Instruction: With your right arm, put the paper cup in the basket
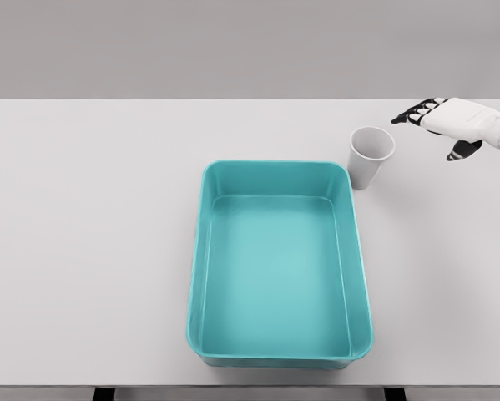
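Right hand: I see my right hand point(452, 125) at the upper right of the frame, its arm coming in from the right edge. It hangs above the table, apart from everything.
Hand state: the dark-tipped fingers point(416, 114) are stretched out toward the left and the thumb drops below the palm; the hand is spread wide and holds nothing.
Paper cup: the white paper cup point(371, 157) stands upright, mouth up, just left of and slightly below my fingertips, with a clear gap between them.
Cup and basket: the cup sits just beside the basket's upper right corner, outside it; I cannot tell whether they touch.
Basket: the teal basket point(196, 276) lies in the centre and lower half of the frame.
Table: the white table point(83, 251) carries both.
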Robot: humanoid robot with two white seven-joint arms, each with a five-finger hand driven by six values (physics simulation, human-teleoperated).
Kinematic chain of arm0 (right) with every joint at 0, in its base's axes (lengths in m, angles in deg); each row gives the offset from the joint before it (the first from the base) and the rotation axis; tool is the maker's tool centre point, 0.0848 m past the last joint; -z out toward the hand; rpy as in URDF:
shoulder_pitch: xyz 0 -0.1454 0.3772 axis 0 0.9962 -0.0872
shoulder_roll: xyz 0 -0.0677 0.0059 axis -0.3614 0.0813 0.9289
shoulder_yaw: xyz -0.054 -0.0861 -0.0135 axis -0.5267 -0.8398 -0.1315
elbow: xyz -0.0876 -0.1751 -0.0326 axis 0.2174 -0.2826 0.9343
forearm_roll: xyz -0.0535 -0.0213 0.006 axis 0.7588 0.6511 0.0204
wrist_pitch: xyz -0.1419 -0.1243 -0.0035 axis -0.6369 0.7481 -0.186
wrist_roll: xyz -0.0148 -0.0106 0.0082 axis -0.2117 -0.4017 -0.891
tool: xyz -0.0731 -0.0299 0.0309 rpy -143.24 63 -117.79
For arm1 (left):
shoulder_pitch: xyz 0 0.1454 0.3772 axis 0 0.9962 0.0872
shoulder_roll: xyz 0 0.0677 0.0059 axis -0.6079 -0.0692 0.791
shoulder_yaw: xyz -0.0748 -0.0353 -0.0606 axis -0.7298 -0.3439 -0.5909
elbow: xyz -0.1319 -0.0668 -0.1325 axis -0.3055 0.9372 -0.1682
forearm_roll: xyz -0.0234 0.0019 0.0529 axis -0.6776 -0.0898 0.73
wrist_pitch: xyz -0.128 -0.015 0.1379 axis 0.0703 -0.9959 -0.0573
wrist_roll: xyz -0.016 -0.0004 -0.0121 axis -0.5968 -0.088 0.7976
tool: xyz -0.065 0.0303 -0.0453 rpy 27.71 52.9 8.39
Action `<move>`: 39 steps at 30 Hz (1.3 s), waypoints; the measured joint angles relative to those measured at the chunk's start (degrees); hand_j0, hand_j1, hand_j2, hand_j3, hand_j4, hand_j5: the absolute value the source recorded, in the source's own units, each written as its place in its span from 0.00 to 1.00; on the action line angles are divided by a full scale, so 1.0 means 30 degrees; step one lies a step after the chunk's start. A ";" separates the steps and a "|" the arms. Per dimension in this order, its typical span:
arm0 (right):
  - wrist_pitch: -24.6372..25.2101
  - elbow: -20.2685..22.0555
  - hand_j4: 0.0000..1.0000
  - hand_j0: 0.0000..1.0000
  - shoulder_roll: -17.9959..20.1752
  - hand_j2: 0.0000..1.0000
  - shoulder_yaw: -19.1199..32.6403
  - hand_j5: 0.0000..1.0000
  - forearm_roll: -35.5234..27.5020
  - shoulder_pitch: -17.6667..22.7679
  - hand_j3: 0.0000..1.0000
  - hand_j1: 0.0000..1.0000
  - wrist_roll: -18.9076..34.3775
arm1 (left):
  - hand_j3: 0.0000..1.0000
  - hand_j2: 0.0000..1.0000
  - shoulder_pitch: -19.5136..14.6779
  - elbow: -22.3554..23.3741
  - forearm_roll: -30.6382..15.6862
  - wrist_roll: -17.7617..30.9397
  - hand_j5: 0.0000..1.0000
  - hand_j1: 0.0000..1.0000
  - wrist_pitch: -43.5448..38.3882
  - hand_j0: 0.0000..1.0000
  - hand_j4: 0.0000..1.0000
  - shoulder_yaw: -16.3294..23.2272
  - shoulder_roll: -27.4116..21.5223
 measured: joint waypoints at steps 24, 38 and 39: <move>0.0000 0.2462 1.00 1.00 -0.0917 1.00 0.0063 1.00 -0.0169 0.0234 1.00 1.00 -0.0089 | 1.00 1.00 0.0000 0.0000 0.0000 0.0000 1.00 1.00 0.0001 1.00 1.00 -0.0006 0.0000; 0.0000 0.3943 1.00 1.00 -0.0319 1.00 0.0097 1.00 -0.0502 0.0439 1.00 1.00 -0.0107 | 1.00 1.00 0.0000 0.0000 0.0000 0.0000 1.00 1.00 0.0001 1.00 1.00 -0.0005 0.0000; 0.0000 0.4122 1.00 1.00 -0.0245 1.00 0.0098 1.00 -0.0583 0.0498 1.00 1.00 -0.0110 | 1.00 1.00 0.0000 0.0000 0.0000 0.0000 1.00 1.00 0.0001 1.00 1.00 -0.0005 0.0000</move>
